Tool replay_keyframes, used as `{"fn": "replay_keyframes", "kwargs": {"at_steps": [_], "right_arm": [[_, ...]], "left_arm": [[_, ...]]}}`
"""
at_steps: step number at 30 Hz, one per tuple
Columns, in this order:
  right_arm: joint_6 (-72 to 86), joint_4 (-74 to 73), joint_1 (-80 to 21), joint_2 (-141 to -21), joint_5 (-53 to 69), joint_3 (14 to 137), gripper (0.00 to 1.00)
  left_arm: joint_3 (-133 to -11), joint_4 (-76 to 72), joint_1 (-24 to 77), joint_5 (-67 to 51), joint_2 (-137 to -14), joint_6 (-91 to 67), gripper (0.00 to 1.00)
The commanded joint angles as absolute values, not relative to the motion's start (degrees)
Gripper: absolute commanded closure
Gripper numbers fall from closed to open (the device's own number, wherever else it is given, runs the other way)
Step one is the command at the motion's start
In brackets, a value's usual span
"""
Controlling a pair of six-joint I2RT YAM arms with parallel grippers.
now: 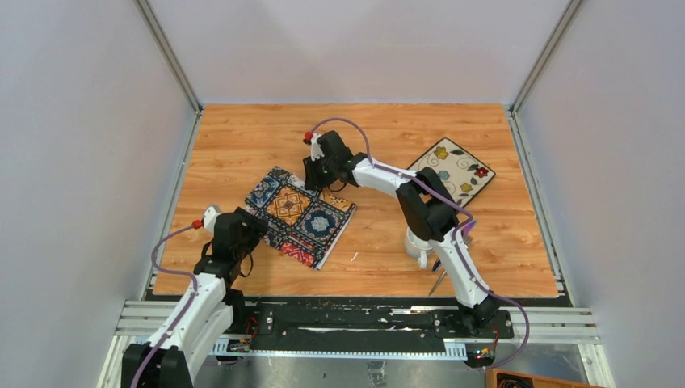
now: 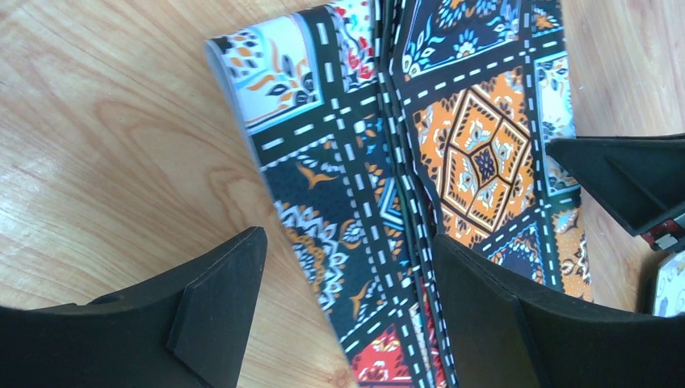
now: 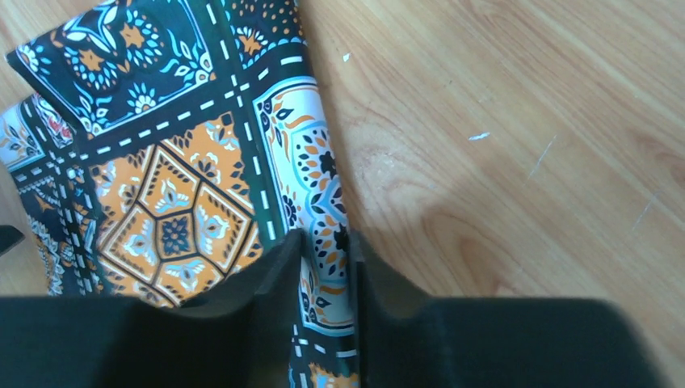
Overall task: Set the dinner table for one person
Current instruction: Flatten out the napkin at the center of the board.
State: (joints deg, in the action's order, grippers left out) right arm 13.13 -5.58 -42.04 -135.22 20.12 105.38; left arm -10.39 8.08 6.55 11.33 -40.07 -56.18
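As the patterned placemat [image 1: 299,214] lies folded, the dinner table [image 1: 242,137] is directly under it and spreads wide on every side of it. The right gripper [image 3: 327,242] is at the far edge of the placemat, its fingers almost together with the cloth edge pinched between them. The left gripper [image 2: 347,238] is at the placemat's near left edge, wide open and holding nothing. One of its fingers is over bare wood, the other over the cloth. A flowered plate [image 1: 454,170] lies well apart, right of the placemat.

No legible text or markings.
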Motion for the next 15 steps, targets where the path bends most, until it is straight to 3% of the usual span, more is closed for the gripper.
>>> {"fn": "replay_keyframes", "kwargs": {"at_steps": [1,3,15], "right_arm": [[14.52,-5.92,-41.35,-135.27,21.32,102.66,0.83],[14.46,-5.9,-41.17,-134.92,20.9,102.48,0.99],[18.66,-4.8,-34.8,-133.57,6.53,101.57,1.0]], "left_arm": [[-10.71,6.53,6.86,11.25,-40.46,-56.32,0.2],[-10.64,6.36,6.86,11.21,-40.76,-56.25,0.2],[-10.72,4.35,6.86,9.71,-42.59,-55.91,0.21]]}}
